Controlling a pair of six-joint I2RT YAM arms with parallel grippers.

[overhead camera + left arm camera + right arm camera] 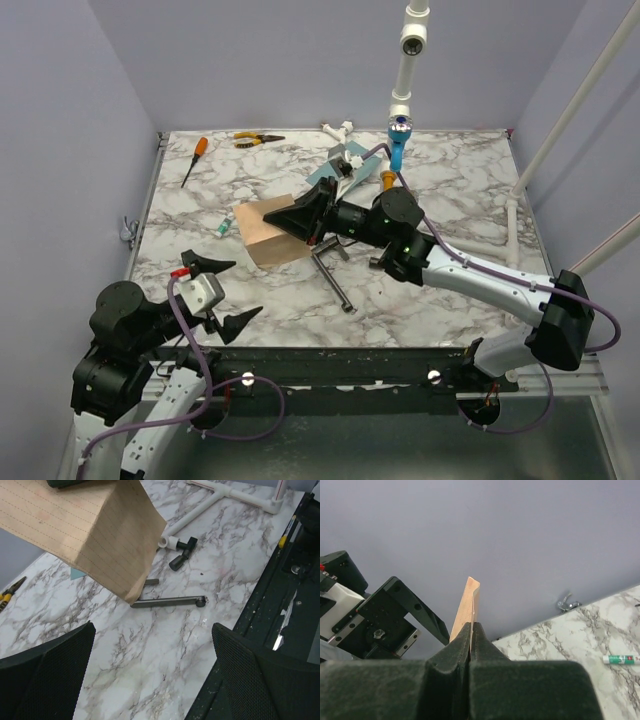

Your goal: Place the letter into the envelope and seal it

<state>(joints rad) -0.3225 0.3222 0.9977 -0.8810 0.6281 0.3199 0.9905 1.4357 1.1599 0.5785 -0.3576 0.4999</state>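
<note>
We see our right fingers (300,215) (455,652) pinching the tan letter (262,240) (90,525) (467,605) by its edge, sheet held up over the marble bench (450,200), our left fingers (205,262) (50,675) spread wide, holding nothing, near the front edge, teal envelope (324,173) beyond the letter, partly hidden.

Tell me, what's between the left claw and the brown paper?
Just bare marble table: the top view shows nothing between the left gripper and the letter, which the right gripper holds up.

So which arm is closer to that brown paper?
Right. The jaws of the right arm are shut on the paper, holding it up; those of the left arm stand open, apart from it.
</note>
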